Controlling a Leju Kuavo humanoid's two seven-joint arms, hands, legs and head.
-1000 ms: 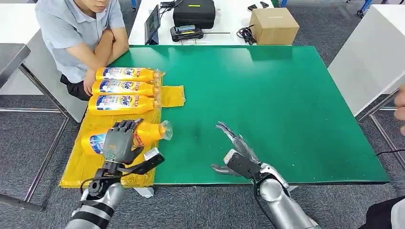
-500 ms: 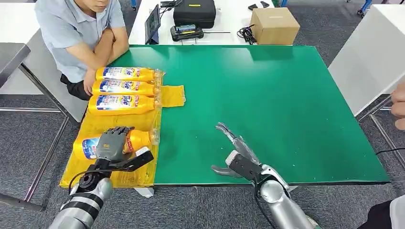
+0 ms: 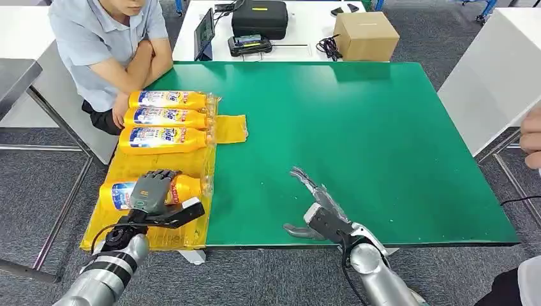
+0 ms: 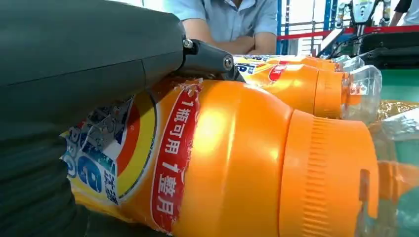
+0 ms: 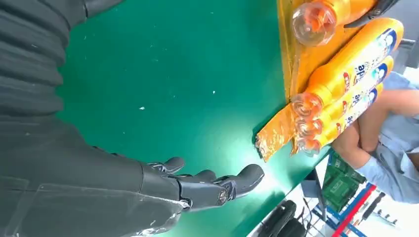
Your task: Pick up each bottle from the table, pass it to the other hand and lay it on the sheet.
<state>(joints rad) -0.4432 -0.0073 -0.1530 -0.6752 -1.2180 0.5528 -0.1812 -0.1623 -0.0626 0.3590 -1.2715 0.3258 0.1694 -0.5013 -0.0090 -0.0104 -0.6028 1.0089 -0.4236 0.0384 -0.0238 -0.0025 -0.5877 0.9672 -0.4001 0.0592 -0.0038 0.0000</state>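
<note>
You have four orange bottles in view, all lying on their sides on the yellow sheet [image 3: 127, 167] at the left edge of the green table [image 3: 357, 140]. Three of them sit together in a row at the far end of the sheet: the far bottle [image 3: 167, 99], the middle bottle [image 3: 164, 117] touching it, and the third bottle [image 3: 163, 139] just beside that, all with clear caps pointing toward the table's middle. What the bottles contain you cannot tell, since their bodies are opaque.

The fourth bottle [image 3: 124, 192] lies nearer you, apart from the row, cap [image 4: 390, 163] pointing the same way. Your left hand [image 3: 152, 191] wraps over its body, fingers curled across the label, and the left wrist view shows the index finger reaching over the bottle. The bottle looks to be down on the sheet, though you cannot tell whether its full weight rests there.

Your right hand [image 3: 317, 207] holds nothing; its fingers are spread and stretched forward well above the green surface near the table's near edge.

One person [image 3: 111, 44] sits at the far left corner with arms folded. On the white table beyond, you have one black case [image 3: 259, 17], one cardboard box [image 3: 366, 35] and one tablet [image 3: 204, 32].
</note>
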